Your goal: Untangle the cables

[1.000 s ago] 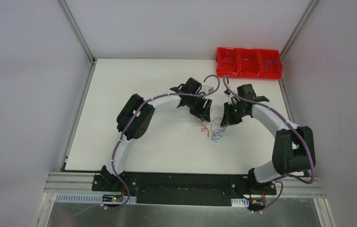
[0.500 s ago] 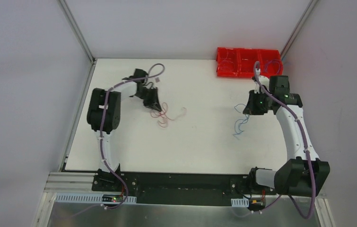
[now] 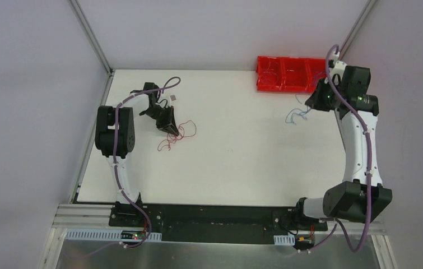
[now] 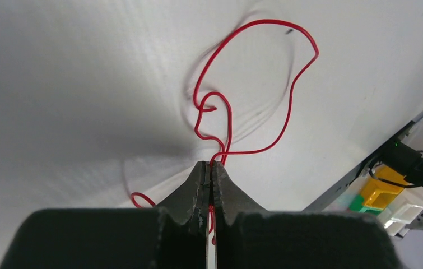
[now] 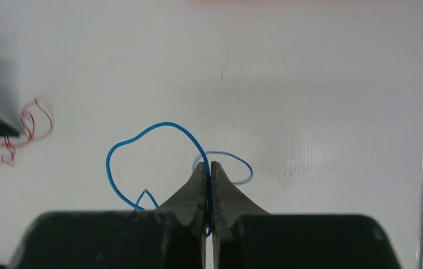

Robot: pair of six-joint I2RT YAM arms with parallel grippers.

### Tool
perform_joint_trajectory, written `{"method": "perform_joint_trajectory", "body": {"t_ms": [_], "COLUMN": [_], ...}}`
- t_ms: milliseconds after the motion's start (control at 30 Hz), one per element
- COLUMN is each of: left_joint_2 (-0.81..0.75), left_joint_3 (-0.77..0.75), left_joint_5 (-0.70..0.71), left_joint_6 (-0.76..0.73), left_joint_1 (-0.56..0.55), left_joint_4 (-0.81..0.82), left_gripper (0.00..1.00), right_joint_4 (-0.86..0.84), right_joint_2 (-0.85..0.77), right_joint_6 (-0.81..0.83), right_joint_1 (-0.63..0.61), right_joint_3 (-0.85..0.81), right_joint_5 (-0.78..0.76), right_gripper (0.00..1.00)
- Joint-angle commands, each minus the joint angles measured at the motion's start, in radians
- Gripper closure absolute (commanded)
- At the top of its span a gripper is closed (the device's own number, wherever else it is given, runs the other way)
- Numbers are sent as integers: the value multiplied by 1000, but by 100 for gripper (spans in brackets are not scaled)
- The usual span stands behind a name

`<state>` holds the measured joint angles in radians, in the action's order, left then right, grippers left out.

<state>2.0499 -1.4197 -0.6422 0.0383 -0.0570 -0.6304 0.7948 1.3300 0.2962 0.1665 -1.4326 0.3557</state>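
White table (image 3: 226, 168), with the red compartment tray (image 3: 260, 73) at its far right corner taken as the mark. Just on the near side of that tray's right end: the right gripper (image 3: 311, 104), fingers pressed flat together with no gap showing, pinching the blue cables (image 5: 167, 124). From the wrist camera, one thin blue strand running up between the fingertips, arching into a wide loop to one side and a smaller, paler loop to the other. From above, a small blue curl trailing from the tips toward the tray's middle compartment, a little nearer than its front wall; whether resting on the table or hanging just above it, hard to say at this size. Well to the left of the tray and somewhat nearer than it: the left gripper (image 3: 171, 130), likewise clamped tight, gripping the red cables (image 4: 229, 129). Up close, red strands leaving the closed tips, curling into a small knot-like loop and then one broad open loop above the table, with a short red curl showing beside one finger. From above, the red bunch spread just beyond the fingertips on the near side and to the right. Red and blue bunches well apart, nearly the tray's whole length and more between them. Inside the tray's compartments, possibly thin wire loops, too faint to name.
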Motion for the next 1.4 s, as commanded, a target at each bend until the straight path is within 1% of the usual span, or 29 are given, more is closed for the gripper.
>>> {"method": "perform_joint_trajectory", "body": {"t_ms": [0,33,67,100,133,167,233,300,400,567,633,800,900,1033,1067,1100,1167,1200,1233,1267,1367], "left_joint_2": [-19,-19,-18,-15,-12,-8,4,13,16,-3,-4,14,23,33,35,37,37,35,35,36,49], "left_joint_3": [-52,-62,-72,-83,-93,-102,-117,-125,-122,-101,-97,-106,-112,-119,-122,-125,-133,-137,-144,-151,-188], "left_joint_5": [-87,-84,-81,-76,-72,-70,-70,-76,-74,-56,-58,-59,-68,-79,-81,-86,-97,-106,-117,-128,-179], "left_joint_6": [20,23,25,31,36,45,59,74,90,90,94,103,104,105,105,106,107,110,116,123,170], "left_joint_1": [-73,-92,-109,-127,-142,-157,-179,-193,-199,-199,-199,-199,-198,-196,-196,-196,-196,-196,-196,-197,-202], "left_joint_4": [-45,-45,-45,-45,-45,-45,-45,-45,-45,-46,-45,-45,-46,-46,-47,-48,-52,-54,-54,-53,-52], "left_gripper": [100,100,100,100,100,100,100,100,100,100,100,100,100,100,100,100,100,100,100,100,100], "right_joint_4": [-202,-221,-251,-287,-310,-323,-311,-312,-364,-469,-510,-682,-723,-733,-734,-738,-737,-730,-720,-712,-679], "right_joint_2": [86,121,158,210,263,312,432,541,673,884,951,1038,1079,1110,1114,1118,1116,1110,1097,1079,984], "right_joint_6": [-169,-191,-232,-280,-338,-388,-460,-491,-488,-432,-412,-352,-333,-337,-339,-339,-337,-338,-339,-338,-337], "right_joint_1": [3,3,3,0,-1,-1,-2,-2,-1,1,0,-1,-1,1,1,1,3,3,4,4,4], "right_joint_3": [-162,-203,-237,-271,-328,-379,-510,-624,-758,-983,-1048,-1064,-1075,-1082,-1083,-1082,-1083,-1084,-1082,-1078,-1032], "right_joint_5": [-123,-161,-232,-339,-479,-576,-704,-779,-836,-905,-927,-951,-961,-954,-954,-958,-960,-951,-940,-926,-867], "right_gripper": [100,100,100,100,100,100,100,100,100,100,100,100,100,99,93,84,63,54,48,44,39]}}
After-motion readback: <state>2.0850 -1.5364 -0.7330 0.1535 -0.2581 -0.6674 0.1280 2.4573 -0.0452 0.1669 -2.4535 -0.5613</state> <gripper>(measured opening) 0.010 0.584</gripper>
